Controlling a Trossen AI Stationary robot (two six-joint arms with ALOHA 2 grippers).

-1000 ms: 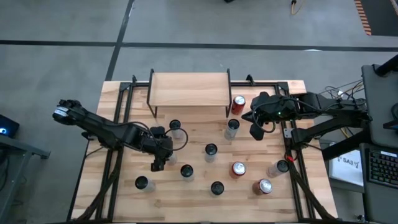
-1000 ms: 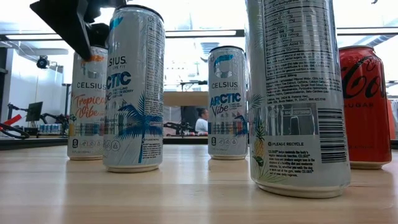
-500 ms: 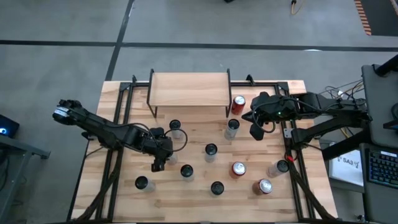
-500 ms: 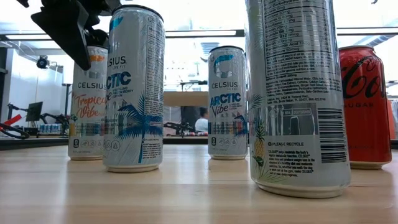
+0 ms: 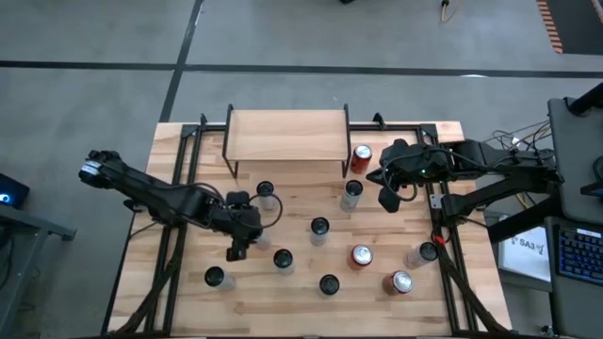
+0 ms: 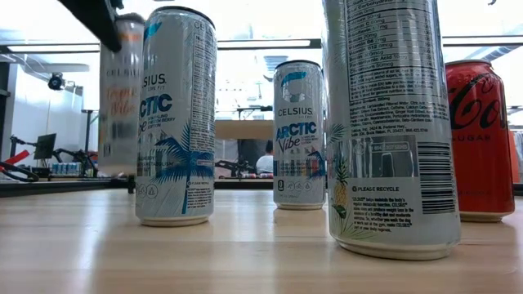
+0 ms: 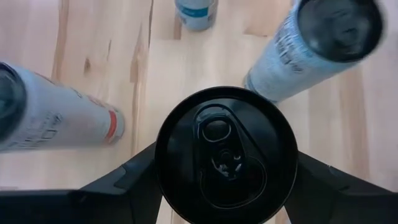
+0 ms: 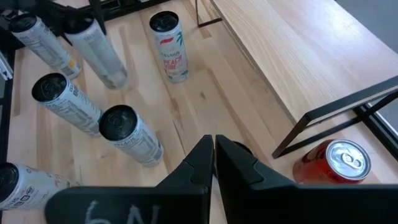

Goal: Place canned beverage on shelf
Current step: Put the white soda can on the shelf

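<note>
The left gripper [image 5: 237, 247] clamps a slim Celsius can [image 7: 226, 154] between its fingers, near the desk's [image 5: 301, 306] left-centre. The can stands upright, long axis vertical, black lid and pull-tab facing up; in the low view it [image 6: 122, 94] is blurred, its base clear of the planks. The right gripper [image 8: 214, 152], fingers pressed together and empty, hangs just beside a red cola can [image 5: 361, 157] at the right end of the shelf [image 5: 285, 135], whose top board is bare. Counted from above: three red cans and eight slim pale ones, all upright, none on the shelf.
</note>
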